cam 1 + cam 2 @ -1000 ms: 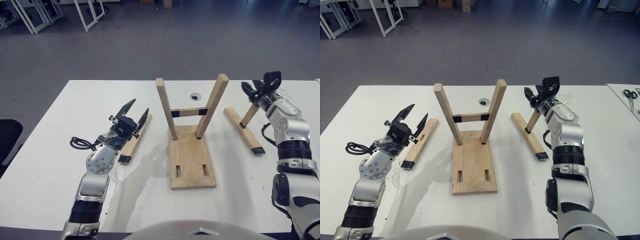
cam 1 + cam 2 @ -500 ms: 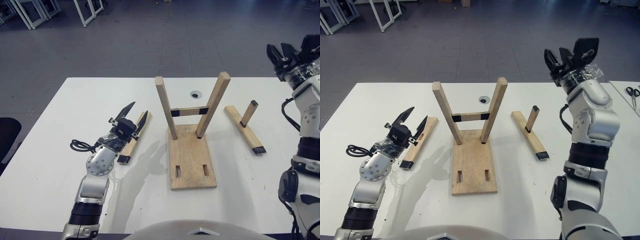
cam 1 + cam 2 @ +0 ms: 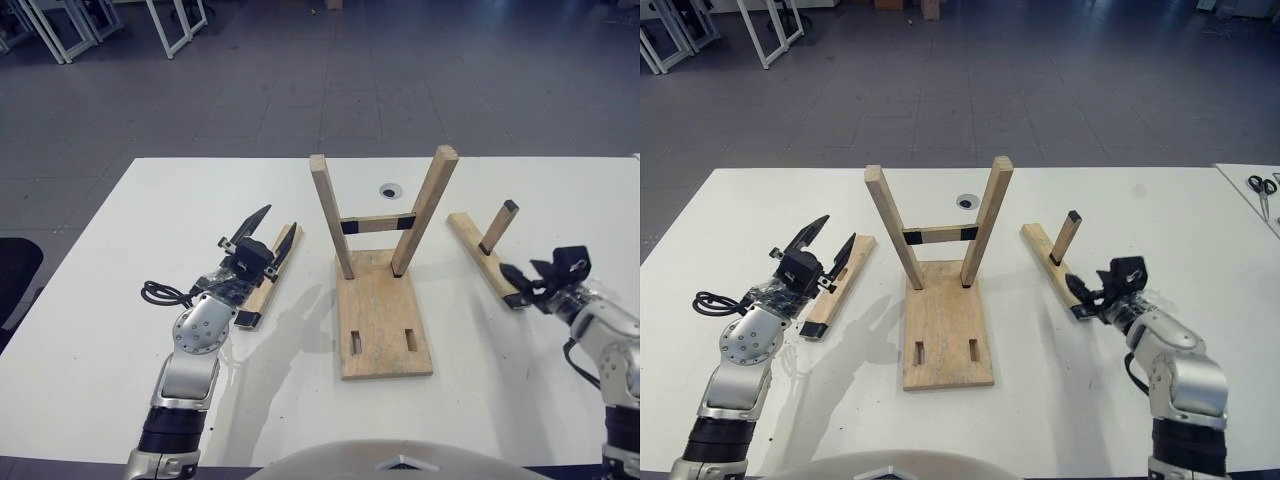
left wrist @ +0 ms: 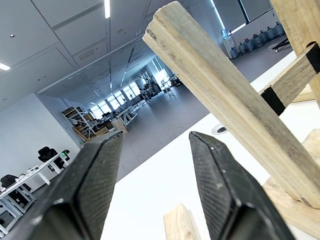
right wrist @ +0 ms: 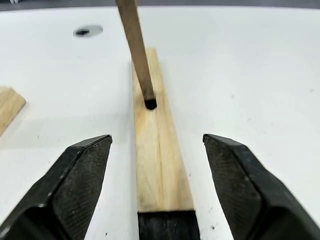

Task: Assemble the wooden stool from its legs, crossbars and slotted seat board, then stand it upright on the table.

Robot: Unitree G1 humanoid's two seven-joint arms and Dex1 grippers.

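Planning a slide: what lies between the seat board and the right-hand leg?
Just bare table between seat board and leg, in the left eye view.

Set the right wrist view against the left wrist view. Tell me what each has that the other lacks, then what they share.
Right wrist view: the open right hand at the black-tipped end of the flat leg, a short bar standing in its hole. Left wrist view: the open left hand, the standing leg with its taped crossbar, the room behind. Shared: the white table and its round hole.
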